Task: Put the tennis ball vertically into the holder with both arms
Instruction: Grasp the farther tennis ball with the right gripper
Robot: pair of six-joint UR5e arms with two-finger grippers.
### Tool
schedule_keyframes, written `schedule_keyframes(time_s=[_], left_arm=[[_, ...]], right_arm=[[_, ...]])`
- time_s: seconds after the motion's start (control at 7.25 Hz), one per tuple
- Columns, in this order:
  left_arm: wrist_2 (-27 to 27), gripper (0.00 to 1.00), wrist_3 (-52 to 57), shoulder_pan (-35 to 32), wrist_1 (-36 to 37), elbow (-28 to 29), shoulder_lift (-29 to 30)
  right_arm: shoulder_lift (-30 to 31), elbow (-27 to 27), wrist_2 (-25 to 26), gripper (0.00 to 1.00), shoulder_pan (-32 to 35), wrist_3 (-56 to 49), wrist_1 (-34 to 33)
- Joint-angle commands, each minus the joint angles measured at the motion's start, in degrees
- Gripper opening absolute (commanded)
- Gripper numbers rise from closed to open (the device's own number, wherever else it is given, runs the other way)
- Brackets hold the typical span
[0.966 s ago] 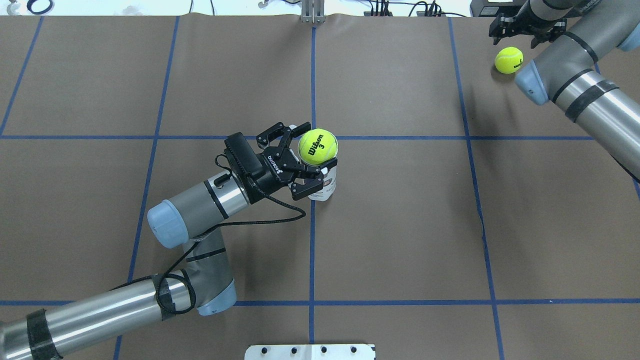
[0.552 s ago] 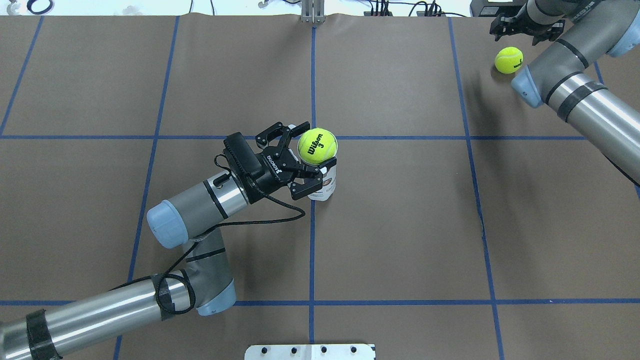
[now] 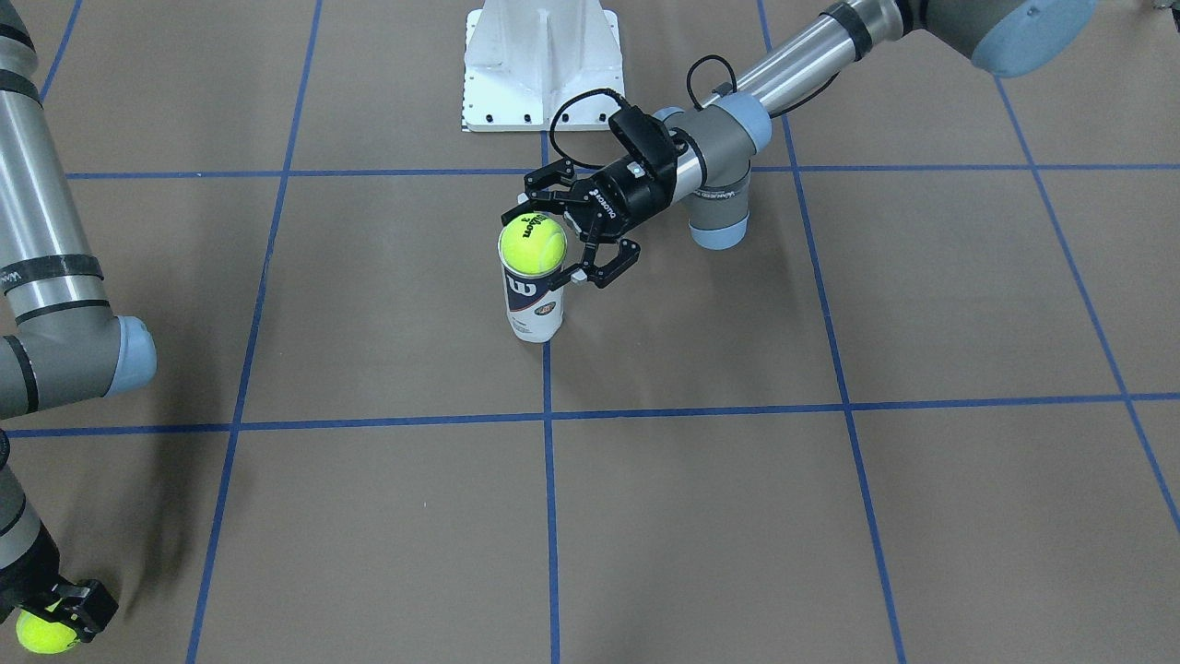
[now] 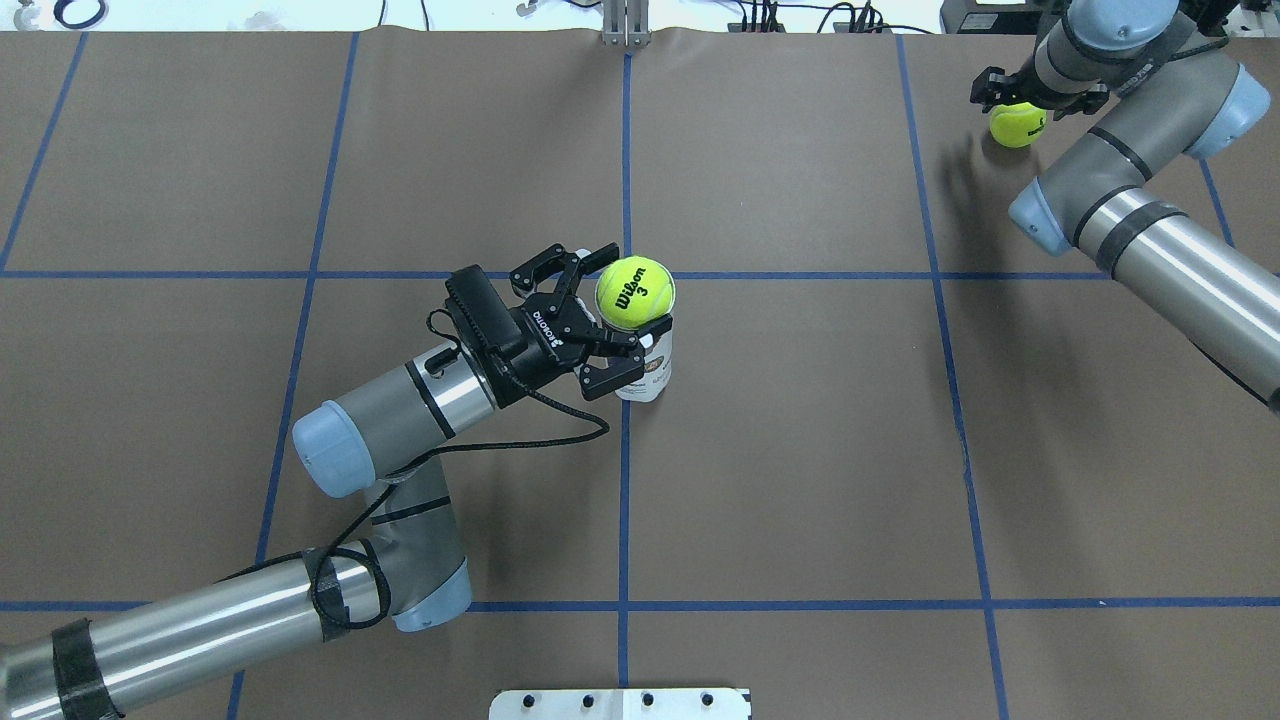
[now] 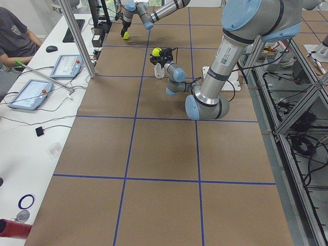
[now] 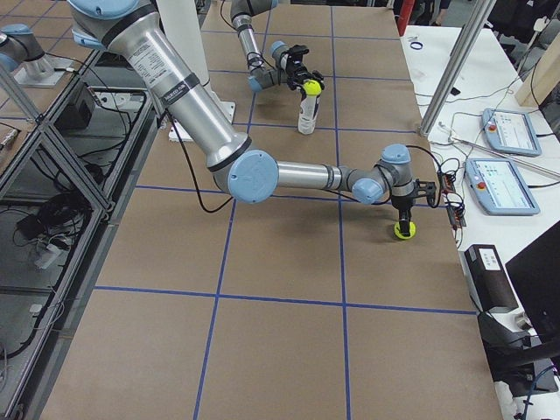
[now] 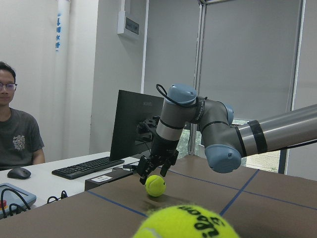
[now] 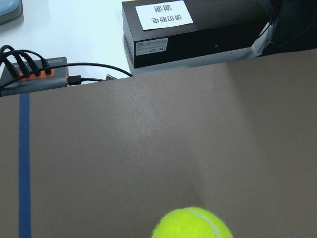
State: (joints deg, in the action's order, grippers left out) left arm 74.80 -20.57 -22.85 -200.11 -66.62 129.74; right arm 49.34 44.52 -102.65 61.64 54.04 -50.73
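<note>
- Viewing from the overhead camera, I see the brown desk [image 4: 800,450] divided into squares by blue tape lines [image 4: 940,300].
- The left arm [image 4: 200,620] reaches from the near left corner to the desk centre. The right arm [image 4: 1150,240] reaches to the far right corner.
- The left hand [image 4: 620,312] lies level at the top of the holder. Its fingers are spread apart, one on each side of the rim. I cannot tell whether the pads touch the holder.
- The right hand [image 7: 154,173] points down at a slant. Its fingers are apart, just over the top of the second tennis ball.
- The holder [image 3: 535,309] stands upright on a tape line near the desk centre, with its logo facing the operators' side.
- The first tennis ball [image 4: 635,292] sits in the holder mouth, with most of it above the rim.
- The second tennis ball [image 4: 1015,128] rests on the desk at the far right corner, below the right hand.
</note>
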Motion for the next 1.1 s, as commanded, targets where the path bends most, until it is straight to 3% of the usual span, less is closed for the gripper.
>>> schedule_keyframes(time_s=[0.0,0.28,0.55,0.69,0.83,0.97], left_arm=[[0.0,0.99,0.0,0.0,-0.01,0.0,-0.01],[0.0,0.99,0.0,0.0,-0.01,0.0,-0.01],[0.0,0.99,0.0,0.0,-0.01,0.09,-0.28],[0.0,0.99,0.0,0.09,-0.01,0.09,-0.45],[0.0,0.99,0.0,0.09,-0.01,0.09,-0.37],[0.0,0.99,0.0,0.35,-0.01,0.0,-0.37]], right_arm=[[-0.12,-0.75,0.78,0.88,-0.64,0.01,0.19],[0.05,-0.84,0.78,0.8,-1.08,0.01,0.19],[0.14,-0.75,0.87,0.08,-0.99,0.01,0.19],[0.05,-0.23,0.78,0.0,-0.64,0.1,0.1],[0.05,2.56,0.61,0.0,0.14,0.44,-0.68],[0.14,8.59,-1.05,0.0,0.32,1.84,-5.56]])
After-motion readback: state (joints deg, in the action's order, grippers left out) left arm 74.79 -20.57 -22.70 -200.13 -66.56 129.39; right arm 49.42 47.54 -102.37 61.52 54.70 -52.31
